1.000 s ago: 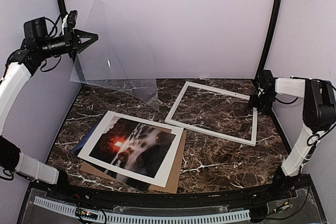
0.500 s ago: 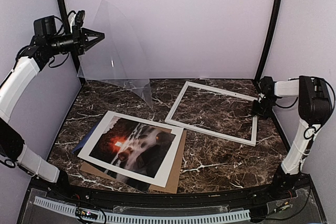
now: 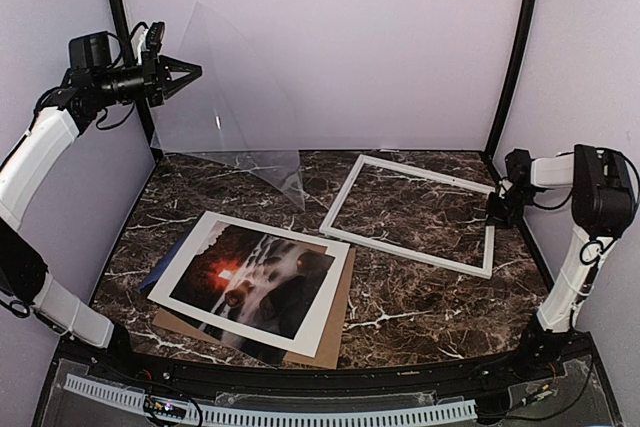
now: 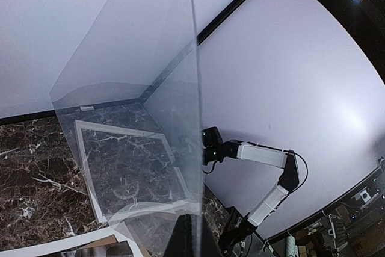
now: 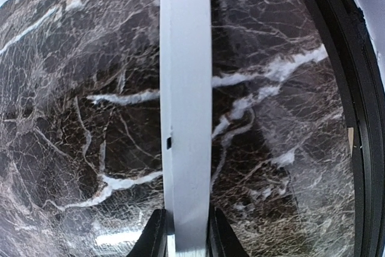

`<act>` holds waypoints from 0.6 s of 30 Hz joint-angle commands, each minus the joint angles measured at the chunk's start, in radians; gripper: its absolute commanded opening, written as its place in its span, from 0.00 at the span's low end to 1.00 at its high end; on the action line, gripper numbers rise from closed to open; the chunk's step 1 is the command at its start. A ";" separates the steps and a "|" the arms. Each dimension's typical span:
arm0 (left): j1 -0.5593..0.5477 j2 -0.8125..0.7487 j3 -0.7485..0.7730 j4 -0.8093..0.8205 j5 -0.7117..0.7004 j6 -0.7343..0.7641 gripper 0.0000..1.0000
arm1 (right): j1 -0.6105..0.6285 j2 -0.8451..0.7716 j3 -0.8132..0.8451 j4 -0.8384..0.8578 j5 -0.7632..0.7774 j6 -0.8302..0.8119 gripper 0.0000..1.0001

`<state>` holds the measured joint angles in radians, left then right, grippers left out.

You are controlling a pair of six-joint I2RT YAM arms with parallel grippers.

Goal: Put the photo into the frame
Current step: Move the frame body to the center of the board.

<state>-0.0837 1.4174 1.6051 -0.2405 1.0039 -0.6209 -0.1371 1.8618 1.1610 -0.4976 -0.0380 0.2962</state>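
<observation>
The photo [image 3: 255,279], a dark landscape with a red glow, lies at the front left under a white mat [image 3: 200,247] that borders it. The white frame [image 3: 400,248] lies flat at the back right. My right gripper [image 3: 497,209] is at its right rail, low over the table. In the right wrist view both fingers [image 5: 155,236] press against the sides of that rail [image 5: 185,88], so the gripper [image 5: 185,233] is shut on it. My left gripper [image 3: 190,72] is raised high at the back left, shut on the edge of a clear sheet [image 3: 235,112]; in the left wrist view the gripper [image 4: 194,233] pinches the sheet [image 4: 138,118] edge-on.
Brown cardboard [image 3: 330,332] lies beneath the mat and photo. The clear sheet's lower corner [image 3: 295,192] hangs down close to the frame's near left corner. Walls close in the table at back and sides, with a black post [image 3: 515,47] at the back right.
The right gripper has closed onto the frame's right rail, and the frame has shifted slightly to the right. The left arm has carried the clear sheet a little to the right.
</observation>
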 commanded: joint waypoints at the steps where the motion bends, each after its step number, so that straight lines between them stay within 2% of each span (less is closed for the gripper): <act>1: -0.008 -0.024 0.029 0.008 -0.005 0.023 0.00 | -0.036 -0.005 -0.008 0.024 -0.080 0.003 0.12; 8: -0.012 -0.018 0.017 0.004 -0.023 0.032 0.00 | -0.036 0.008 -0.007 0.035 -0.194 -0.003 0.03; 18: -0.022 -0.016 0.010 0.076 -0.014 -0.017 0.00 | -0.021 0.024 0.015 0.021 -0.223 -0.041 0.00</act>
<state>-0.0910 1.4178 1.6051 -0.2398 0.9745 -0.6121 -0.1730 1.8645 1.1591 -0.4919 -0.2188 0.2859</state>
